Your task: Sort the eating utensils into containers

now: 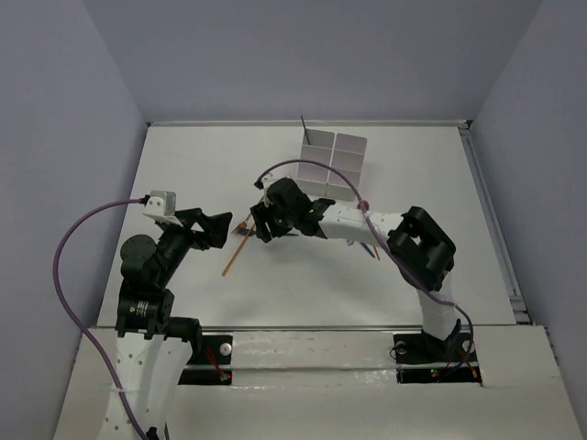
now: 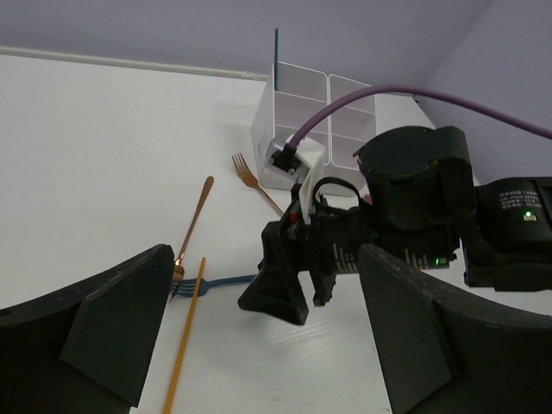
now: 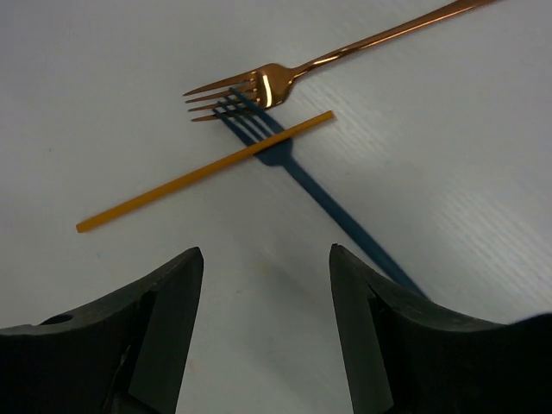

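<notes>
The white compartment block [image 1: 335, 156] stands at the back centre, with a dark teal utensil [image 1: 304, 125] upright in it; both also show in the left wrist view, the block [image 2: 302, 103] and the utensil [image 2: 277, 56]. A copper fork [image 3: 267, 86], an orange stick [image 3: 203, 172] and a dark blue fork [image 3: 336, 216] lie crossed on the table just ahead of my open, empty right gripper [image 3: 266, 259]. My left gripper [image 1: 223, 229] is open and empty, facing the right gripper [image 2: 302, 289] across this pile. A second copper fork [image 2: 253, 179] lies beside the block.
A purple cable [image 1: 312, 165] arcs over the right arm [image 1: 367, 225] in front of the block. Another purple cable [image 1: 69, 247] loops off the left arm. A small orange piece [image 1: 374, 249] lies by the right arm. The table's right rail [image 1: 491, 211] borders the surface.
</notes>
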Controlling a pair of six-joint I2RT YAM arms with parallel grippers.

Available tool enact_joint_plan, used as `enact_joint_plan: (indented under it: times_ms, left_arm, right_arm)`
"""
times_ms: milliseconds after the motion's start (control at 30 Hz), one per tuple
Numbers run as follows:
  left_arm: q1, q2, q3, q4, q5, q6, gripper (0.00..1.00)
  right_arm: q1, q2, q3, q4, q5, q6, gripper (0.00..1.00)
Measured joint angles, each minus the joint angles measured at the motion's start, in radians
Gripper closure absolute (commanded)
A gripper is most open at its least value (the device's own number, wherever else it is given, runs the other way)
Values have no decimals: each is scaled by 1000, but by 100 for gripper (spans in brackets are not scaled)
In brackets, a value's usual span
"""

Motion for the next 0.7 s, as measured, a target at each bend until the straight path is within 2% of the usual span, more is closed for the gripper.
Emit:
enact_joint_plan:
  times_ms: [200,533,700]
  left_arm:
    - [0,-1,0,0,1,-3,1]
    - [0,-13,0,1,9,-4,1]
    - [0,-14,0,1,13,-4,1]
  right_arm:
    - [114,53,24,3,77,144,28]
    - [130,196,142,-8,236,260,43]
    - [137,233,193,-21,285,277,45]
